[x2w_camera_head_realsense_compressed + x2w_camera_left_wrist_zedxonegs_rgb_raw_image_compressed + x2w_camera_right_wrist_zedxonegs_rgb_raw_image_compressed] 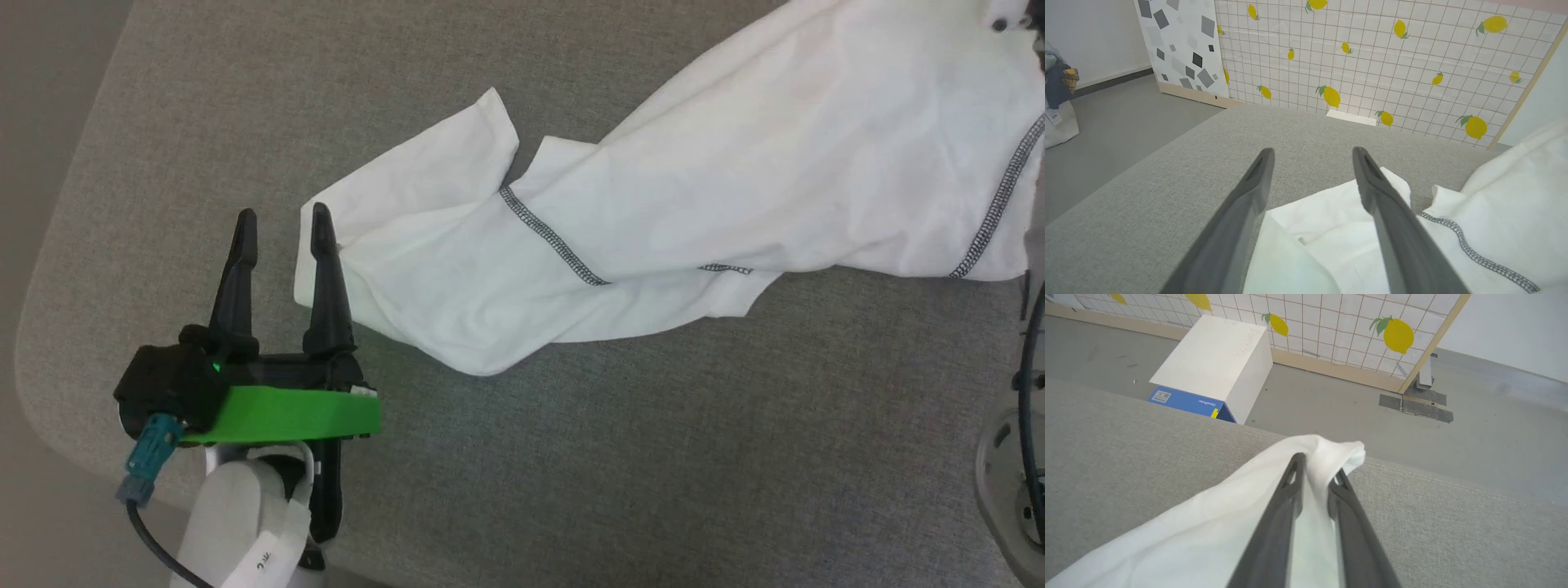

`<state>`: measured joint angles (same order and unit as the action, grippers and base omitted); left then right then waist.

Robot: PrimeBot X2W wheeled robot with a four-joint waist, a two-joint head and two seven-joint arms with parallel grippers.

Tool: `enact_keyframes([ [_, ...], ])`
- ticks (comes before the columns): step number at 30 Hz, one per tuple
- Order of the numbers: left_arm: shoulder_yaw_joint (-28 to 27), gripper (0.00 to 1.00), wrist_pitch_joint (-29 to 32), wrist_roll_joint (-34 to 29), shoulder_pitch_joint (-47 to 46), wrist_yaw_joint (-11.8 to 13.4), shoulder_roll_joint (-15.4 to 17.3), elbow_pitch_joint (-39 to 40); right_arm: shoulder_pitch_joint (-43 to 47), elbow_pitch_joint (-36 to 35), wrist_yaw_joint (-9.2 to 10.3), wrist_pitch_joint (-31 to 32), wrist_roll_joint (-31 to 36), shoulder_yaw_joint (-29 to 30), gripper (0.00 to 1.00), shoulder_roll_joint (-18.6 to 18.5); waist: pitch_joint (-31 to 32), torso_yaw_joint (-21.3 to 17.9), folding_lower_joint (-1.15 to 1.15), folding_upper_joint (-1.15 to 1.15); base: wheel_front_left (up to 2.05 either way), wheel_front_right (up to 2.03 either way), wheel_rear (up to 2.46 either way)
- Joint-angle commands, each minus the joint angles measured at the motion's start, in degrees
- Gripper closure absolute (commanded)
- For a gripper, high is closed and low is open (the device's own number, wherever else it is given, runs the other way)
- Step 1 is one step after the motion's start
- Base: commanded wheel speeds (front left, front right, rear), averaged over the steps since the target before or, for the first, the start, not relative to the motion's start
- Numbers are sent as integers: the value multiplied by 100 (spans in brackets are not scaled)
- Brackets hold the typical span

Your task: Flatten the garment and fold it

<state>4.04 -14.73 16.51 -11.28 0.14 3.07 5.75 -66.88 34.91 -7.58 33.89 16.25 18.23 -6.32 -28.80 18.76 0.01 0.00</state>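
the garment (735, 188) lies rumpled on the grey padded surface (653, 457), running from a loose end at the left up toward the far right, with its dark zigzag seams showing. the right gripper (1318, 465) has its fingers drawn narrow on a bunched fold of the white cloth near the surface's far edge. the left gripper (282, 214) stands wide and holds nothing, its fingers straddling the border of the loose end, one over cloth and one over bare grey. the step in hand looks like taking a second hold so the cloth can be drawn flat. to do it well, the left fingers should sink low enough to catch the edge itself rather than a thick fold, close near a corner, and then pull away from the right grip, low and level, so the wrinkles run out without bunching. as for writing, a white box (1216, 355) on the floor has a blue side (1184, 402) with a small square label and a pale word that may read "omnipicker", though it is too small to be sure; the scrawl on its top is unreadable.
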Motion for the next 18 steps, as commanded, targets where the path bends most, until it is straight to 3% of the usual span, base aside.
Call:
enact_keyframes([
  [1,17,0,-27,30,-106,15,-19,-32,15,22,9,-171,22,-17,0,16,121,-59,-1,0,0,0,0],
  [4,47,0,-27,-19,-116,-34,-19,-107,85,62,9,-694,-275,-57,0,38,349,-166,-1,0,0,0,0],
  [9,5,0,-27,-168,-20,-137,-19,-237,675,-79,9,-1675,-1045,-631,0,-32,857,-513,-1,0,0,0,0],
  [13,-72,0,-27,-271,142,-195,-19,-309,1630,-519,9,-2329,-1682,-1288,0,-120,1270,-896,-1,0,0,0,0],
  [18,-176,0,-27,-423,407,-275,-19,-380,3064,-1291,9,-2921,-2238,-1462,0,-88,1710,-1429,-1,0,0,0,0],
])
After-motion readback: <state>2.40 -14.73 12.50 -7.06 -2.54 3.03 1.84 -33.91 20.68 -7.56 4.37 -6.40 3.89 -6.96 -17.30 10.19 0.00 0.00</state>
